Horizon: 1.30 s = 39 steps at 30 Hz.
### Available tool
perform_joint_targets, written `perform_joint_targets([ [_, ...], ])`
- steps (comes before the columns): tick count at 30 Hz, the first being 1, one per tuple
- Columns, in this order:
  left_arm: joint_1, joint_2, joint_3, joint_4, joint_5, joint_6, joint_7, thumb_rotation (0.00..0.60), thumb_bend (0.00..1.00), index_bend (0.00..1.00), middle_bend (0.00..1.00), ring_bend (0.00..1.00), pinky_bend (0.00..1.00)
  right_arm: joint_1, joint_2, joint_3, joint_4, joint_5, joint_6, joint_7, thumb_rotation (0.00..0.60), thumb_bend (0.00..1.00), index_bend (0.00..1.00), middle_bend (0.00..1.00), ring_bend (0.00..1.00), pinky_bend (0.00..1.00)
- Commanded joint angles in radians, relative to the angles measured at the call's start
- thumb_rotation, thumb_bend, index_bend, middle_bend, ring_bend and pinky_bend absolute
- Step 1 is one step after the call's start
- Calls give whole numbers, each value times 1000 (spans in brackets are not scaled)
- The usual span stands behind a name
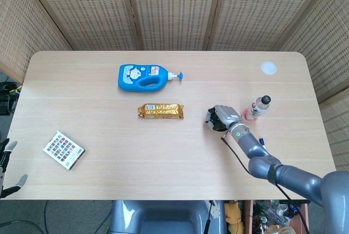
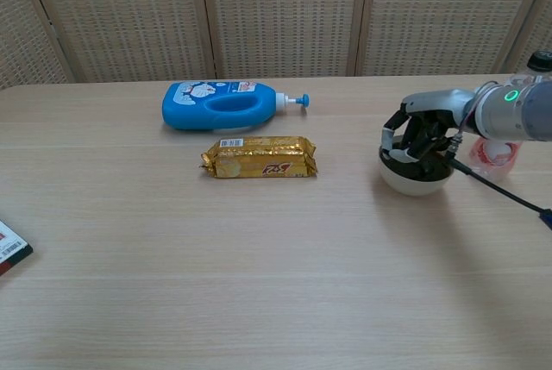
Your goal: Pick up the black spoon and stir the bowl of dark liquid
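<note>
Over the bowl (image 2: 416, 178), right hand (image 2: 420, 138) curls its fingers inward; black spoon not discernible, grasp cannot be confirmed. Stirring step judged underway; next move calls for small circular sweeps without tipping bowl.

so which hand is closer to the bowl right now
Right. The right hand is directly over the bowl, fingers curled down into it. The left hand is at the table's far left edge, well away from it.
</note>
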Motion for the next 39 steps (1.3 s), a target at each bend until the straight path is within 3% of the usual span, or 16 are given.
perform_joint_targets([
  [1, -1, -1, 0, -1, 0, -1, 1, 600, 294, 0, 0, 0, 0, -4, 7, -11, 5, 13, 0, -6, 600, 675, 628, 957, 981, 1000],
  [16, 12, -1, 4, -7, -11, 5, 12, 600, 293, 0, 0, 0, 0, 35, -39, 8, 107, 12, -31, 7, 600, 674, 628, 957, 981, 1000],
  [30, 11, -6, 4, 5, -4, 5, -6, 600, 294, 0, 0, 0, 0, 20, 9, -15, 5, -2, -18, 5, 600, 675, 628, 957, 981, 1000],
  [39, 13, -8, 4, 9, -9, 4, -9, 600, 293, 0, 0, 0, 0, 31, 3, -7, 24, 11, -10, 8, 600, 675, 628, 957, 981, 1000],
])
